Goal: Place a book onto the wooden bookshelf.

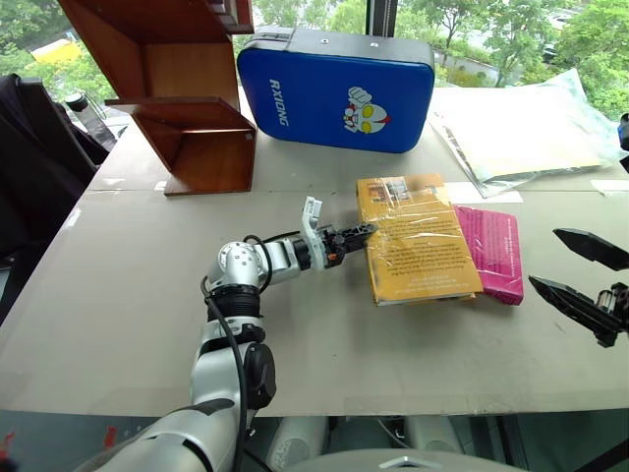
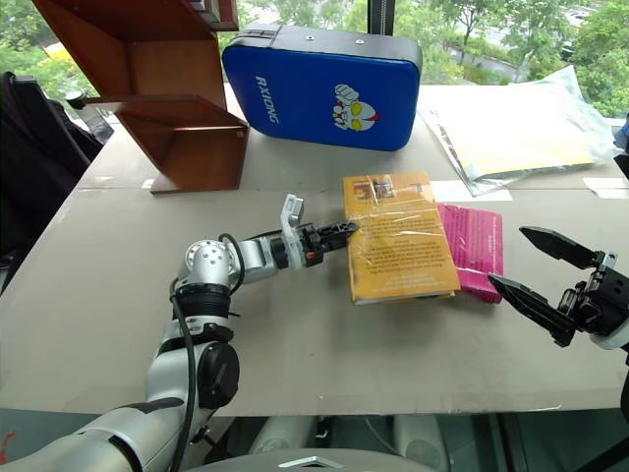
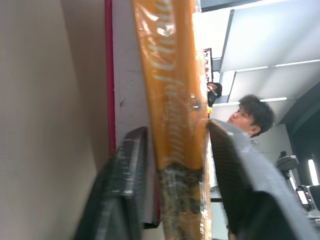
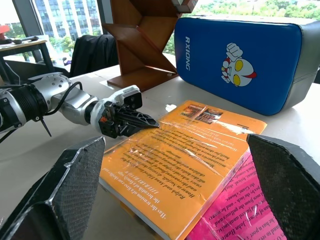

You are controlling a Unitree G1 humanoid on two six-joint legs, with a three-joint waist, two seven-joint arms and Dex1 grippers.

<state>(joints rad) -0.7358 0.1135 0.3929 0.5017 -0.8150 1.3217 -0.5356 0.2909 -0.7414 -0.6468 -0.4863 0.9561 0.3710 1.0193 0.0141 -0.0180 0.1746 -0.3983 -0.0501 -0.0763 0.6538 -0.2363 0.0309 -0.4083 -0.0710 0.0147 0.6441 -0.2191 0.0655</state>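
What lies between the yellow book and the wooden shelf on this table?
Only the left gripper does: otherwise bare table separates the book from the shelf. The left gripper already pinches the book's edge. The blue case stands beside the shelf, off that path.

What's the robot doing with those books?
The robot's left hand is pinching the edge of the yellow book, which lies on the table partly on top of a pink book. Its right hand waits open nearby. The wooden bookshelf stands at the back, and the book isn't on it yet.
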